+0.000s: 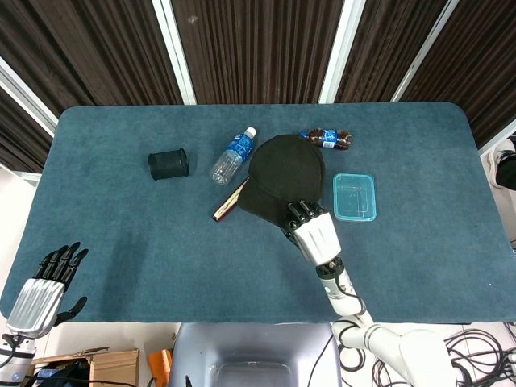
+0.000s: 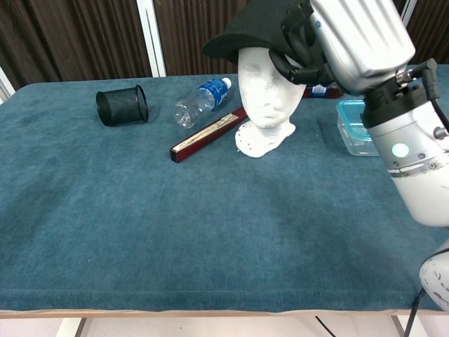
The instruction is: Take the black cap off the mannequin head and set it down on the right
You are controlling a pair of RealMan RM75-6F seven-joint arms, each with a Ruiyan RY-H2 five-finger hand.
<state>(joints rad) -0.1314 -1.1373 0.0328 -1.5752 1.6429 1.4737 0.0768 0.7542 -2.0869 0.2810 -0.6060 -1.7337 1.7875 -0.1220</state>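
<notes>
The black cap still covers the top of the white mannequin head, tilted, its brim pointing left. My right hand grips the cap's right side, fingers curled around its edge. From above the cap hides the mannequin head. Far off at the table's near left corner, my left hand is open and holds nothing.
A clear blue-rimmed box lies right of the mannequin. A cola bottle lies behind it, with a water bottle, a dark red flat case and a black mesh cup to the left.
</notes>
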